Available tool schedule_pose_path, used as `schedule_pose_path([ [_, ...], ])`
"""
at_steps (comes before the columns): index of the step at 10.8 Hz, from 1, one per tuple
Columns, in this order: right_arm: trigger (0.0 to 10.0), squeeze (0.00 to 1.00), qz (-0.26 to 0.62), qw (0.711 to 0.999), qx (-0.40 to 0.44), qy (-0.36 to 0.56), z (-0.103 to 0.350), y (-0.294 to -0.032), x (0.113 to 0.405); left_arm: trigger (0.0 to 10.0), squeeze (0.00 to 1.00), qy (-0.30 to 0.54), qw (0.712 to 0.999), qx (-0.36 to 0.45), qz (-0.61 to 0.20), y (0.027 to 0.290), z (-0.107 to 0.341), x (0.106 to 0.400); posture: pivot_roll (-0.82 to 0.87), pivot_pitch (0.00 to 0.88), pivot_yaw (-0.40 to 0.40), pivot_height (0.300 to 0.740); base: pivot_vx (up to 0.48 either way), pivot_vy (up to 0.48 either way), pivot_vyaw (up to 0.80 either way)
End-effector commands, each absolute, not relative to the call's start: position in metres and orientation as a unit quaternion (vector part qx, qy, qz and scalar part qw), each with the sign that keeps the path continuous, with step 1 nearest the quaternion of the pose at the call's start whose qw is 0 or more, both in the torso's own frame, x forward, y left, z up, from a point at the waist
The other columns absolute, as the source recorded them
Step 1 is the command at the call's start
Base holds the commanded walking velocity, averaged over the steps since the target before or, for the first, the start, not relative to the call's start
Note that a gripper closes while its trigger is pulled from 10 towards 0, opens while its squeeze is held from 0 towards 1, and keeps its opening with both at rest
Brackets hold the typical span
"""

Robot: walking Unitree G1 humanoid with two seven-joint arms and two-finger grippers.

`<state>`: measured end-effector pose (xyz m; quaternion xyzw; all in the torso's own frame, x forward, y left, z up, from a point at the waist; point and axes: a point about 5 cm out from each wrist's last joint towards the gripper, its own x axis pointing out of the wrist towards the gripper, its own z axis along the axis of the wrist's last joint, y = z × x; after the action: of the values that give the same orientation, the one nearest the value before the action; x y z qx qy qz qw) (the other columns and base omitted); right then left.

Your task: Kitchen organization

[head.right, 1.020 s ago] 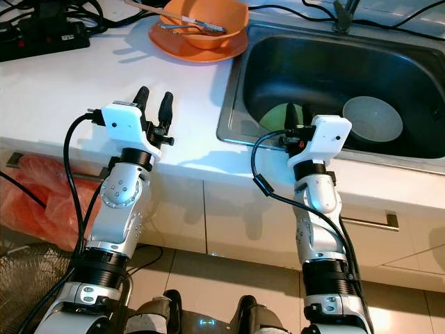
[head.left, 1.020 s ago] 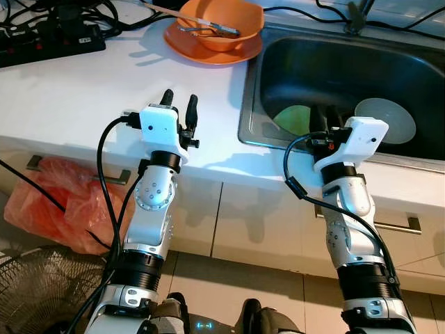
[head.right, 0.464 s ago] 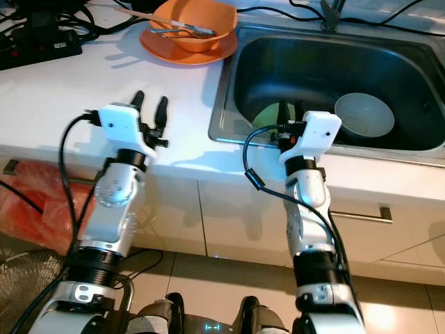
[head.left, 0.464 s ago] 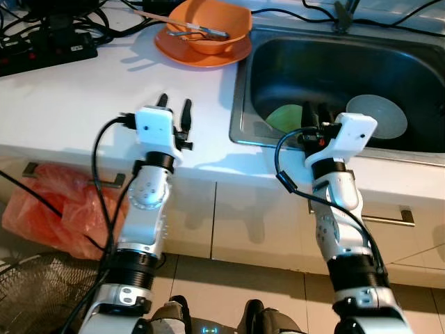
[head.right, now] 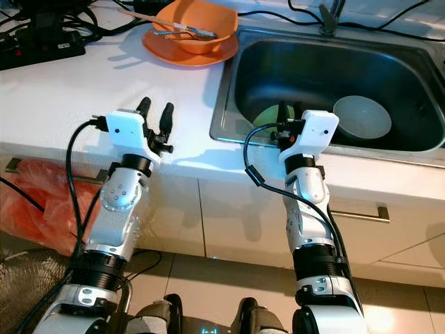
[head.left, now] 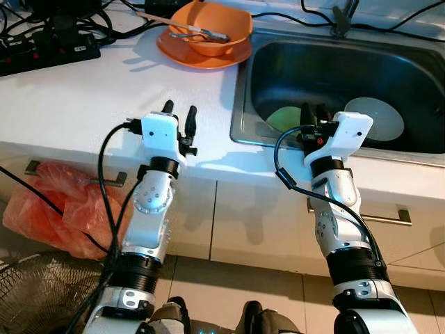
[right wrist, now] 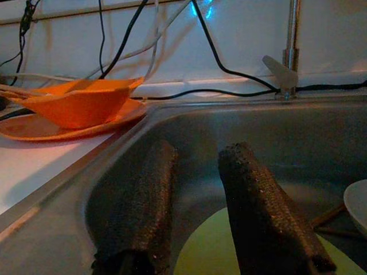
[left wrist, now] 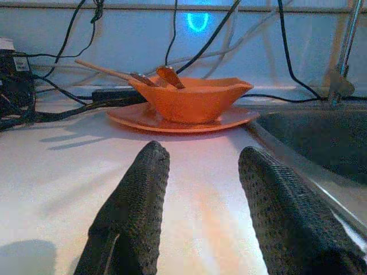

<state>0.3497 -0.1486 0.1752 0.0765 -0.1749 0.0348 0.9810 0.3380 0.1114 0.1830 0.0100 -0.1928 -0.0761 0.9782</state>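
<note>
Left gripper (head.left: 179,113) above the counter (head.left: 83,90) and right gripper (head.left: 314,113) over the sink (head.left: 417,76) both gape, holding nothing.

Sink (head.left: 243,90): brushed steel, dull sheen, smooth walls. Countertop (head.left: 83,90): white, smooth, glossy enough to throw reflections. Orange bowl (head.left: 212,28) on orange plate (head.left: 177,52): plastic-looking, smooth, low gloss. Left gripper (left wrist: 200,195) fingers (left wrist: 137,200): black, rough knurled texture (rubbery, matt); right gripper (right wrist: 198,200) likewise. Wrist housings (head.left: 160,132): white matt plastic. Bag (head.left: 62,209) at 8 o'clock: thin crinkled orange plastic film.
</note>
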Motion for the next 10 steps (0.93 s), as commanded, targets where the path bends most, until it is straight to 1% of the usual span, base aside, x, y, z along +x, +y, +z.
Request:
schedule_pose_path([
  [1, 10.0, 0.0, 0.03, 0.984, 0.079, -0.155, 0.165, -0.152, 0.349, 10.0, 0.0, -0.158, 0.984, 0.007, -0.083, 0.106, 0.168, 0.337, 0.16, 0.148, -0.012, 0.74, 0.0, 0.0, 0.0],
  [3, 10.0, 0.0, 0.02, 0.984, 0.08, -0.159, 0.165, -0.154, 0.346, 10.0, 0.0, -0.163, 0.983, 0.015, -0.087, 0.106, 0.176, 0.342, 0.16, 0.167, 0.007, 0.74, 0.0, 0.0, 0.0],
  [6, 10.0, 0.0, 0.015, 0.981, 0.066, -0.182, 0.177, -0.162, 0.343, 10.0, 0.0, -0.212, 0.974, 0.008, -0.077, 0.107, 0.203, 0.343, 0.13, 0.189, -0.003, 0.74, 0.0, 0.0, 0.0],
  [8, 10.0, 0.0, 0.017, 0.981, 0.068, -0.182, 0.178, -0.16, 0.345, 10.0, 0.0, -0.25, 0.965, 0.006, -0.079, 0.104, 0.225, 0.341, 0.15, 0.19, -0.01, 0.74, 0.0, 0.0, 0.0],
  [10, 10.0, 0.0, 0.021, 0.982, 0.069, -0.177, 0.176, -0.157, 0.346, 10.0, 0.0, -0.255, 0.964, 0.003, -0.077, 0.104, 0.229, 0.341, 0.16, 0.189, -0.013, 0.74, 0.0, 0.0, 0.0],
])
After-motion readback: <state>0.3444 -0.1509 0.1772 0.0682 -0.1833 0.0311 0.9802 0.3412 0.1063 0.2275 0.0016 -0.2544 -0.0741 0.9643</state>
